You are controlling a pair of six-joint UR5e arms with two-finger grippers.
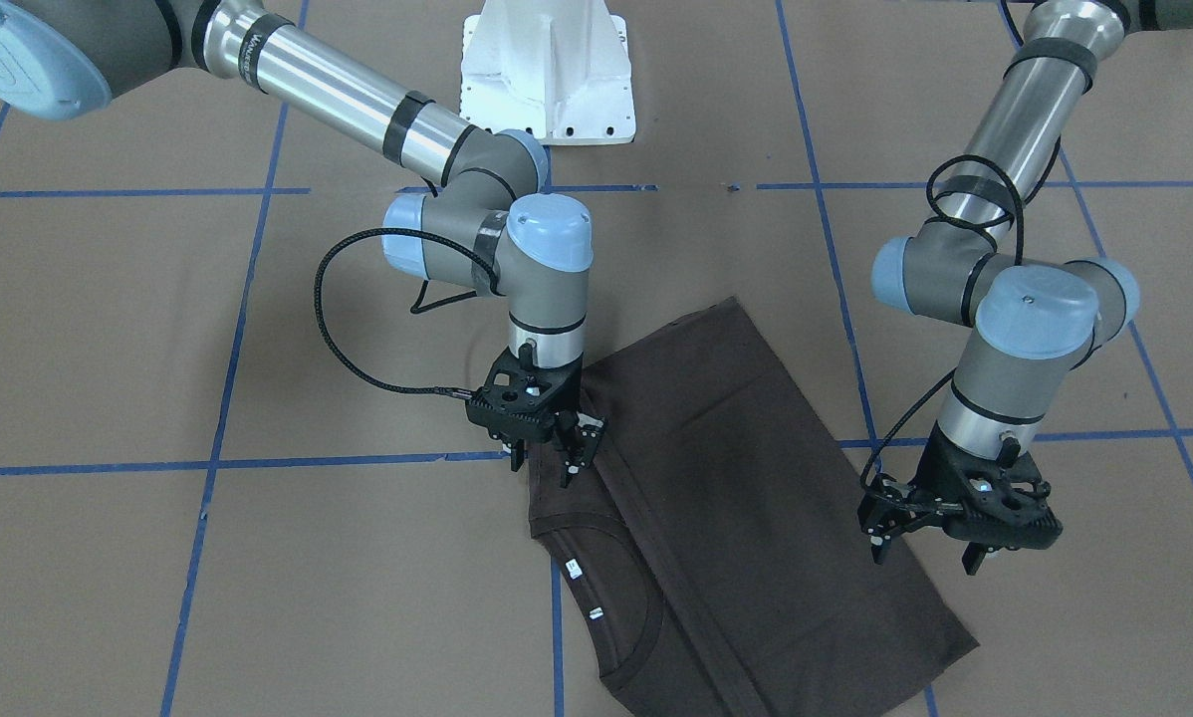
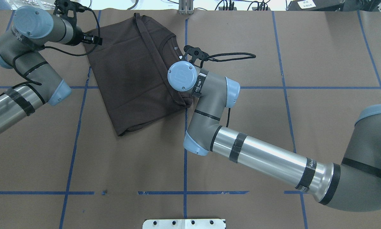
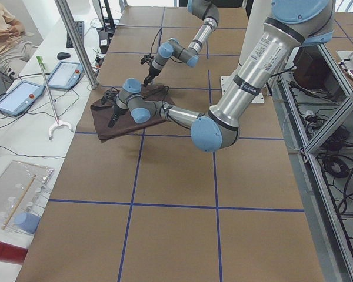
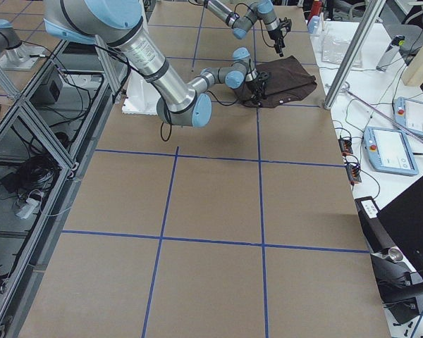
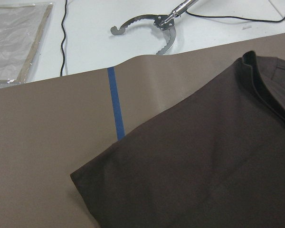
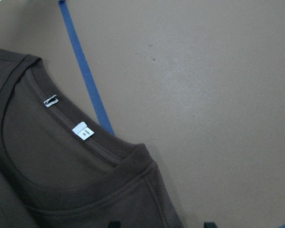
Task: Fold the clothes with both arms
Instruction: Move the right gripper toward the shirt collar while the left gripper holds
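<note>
The dark brown T-shirt (image 1: 736,468) lies folded and skewed on the table's side far from the robot's base, mostly in the left arm's half. Its collar (image 6: 133,164) faces the right arm's side, with two white neck tags (image 6: 81,130) inside. The print on the tags is too small to read, and no chest lettering shows on the upturned cloth. In the front-facing view the shirt's lower end runs off the bottom of the frame. From overhead, the right arm's wrist (image 2: 182,76) covers the shirt's edge by the collar and hides most of the gripper below it.

The right gripper (image 1: 545,460) hangs over that collar-side edge, fingers spread, nothing between them. Its own camera catches only the fingertips (image 6: 114,224), cut off at the bottom, so contact with the cloth can't be told. The left gripper (image 1: 925,551) is over the opposite long edge, fingers parted and empty. Its wrist camera shows none of them, only a shirt corner on the paper.

Around that is the brown paper table (image 1: 109,329), gridded with blue tape (image 1: 357,460). The white pedestal base (image 1: 547,70) stands at the robot's end. Past the far edge, a metal reacher claw (image 5: 154,26) lies on a white bench.
</note>
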